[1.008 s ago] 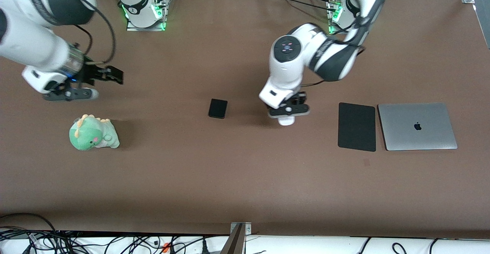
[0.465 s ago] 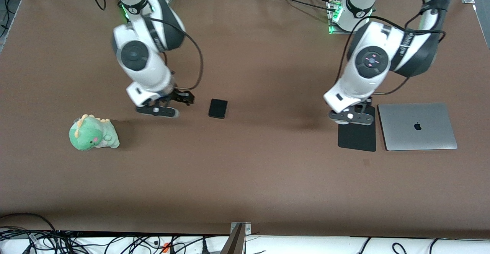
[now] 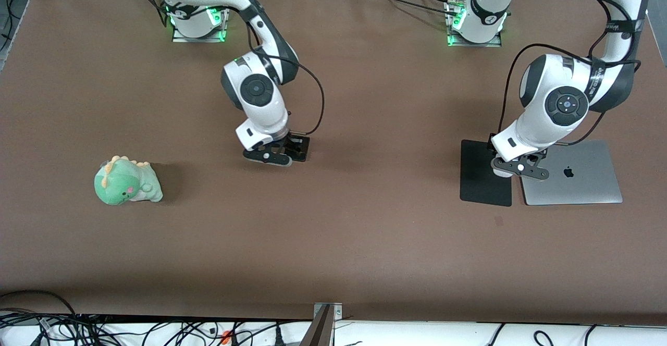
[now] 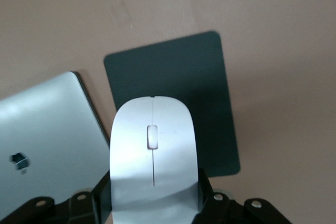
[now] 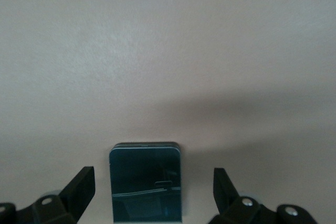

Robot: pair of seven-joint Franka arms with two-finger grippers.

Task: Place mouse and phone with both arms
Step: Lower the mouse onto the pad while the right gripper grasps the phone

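1. The left gripper (image 3: 513, 169) is up in the air over the seam where the black mouse pad (image 3: 482, 174) meets the silver laptop (image 3: 578, 179), its fingers clamped on the mouse (image 4: 153, 158).
2. From the left wrist view the white mouse is pinched by its sides and sticks out forward, with the pad and the laptop's corner (image 4: 47, 140) on the table underneath.
3. The right gripper (image 3: 284, 150) is down over the phone (image 3: 300, 148) near the middle of the table, fingers spread apart with one on either side of it.
4. In the right wrist view the phone (image 5: 145, 179) lies flat on the brown table (image 5: 168, 51) between the two fingertips (image 5: 81, 184), and neither one is touching it.
5. A green plush dinosaur (image 3: 126, 181) sits at about 8 o'clock from the phone, toward the right arm's end of the table and well apart from it.
6. The pad and laptop lie just beside each other at the left arm's end.
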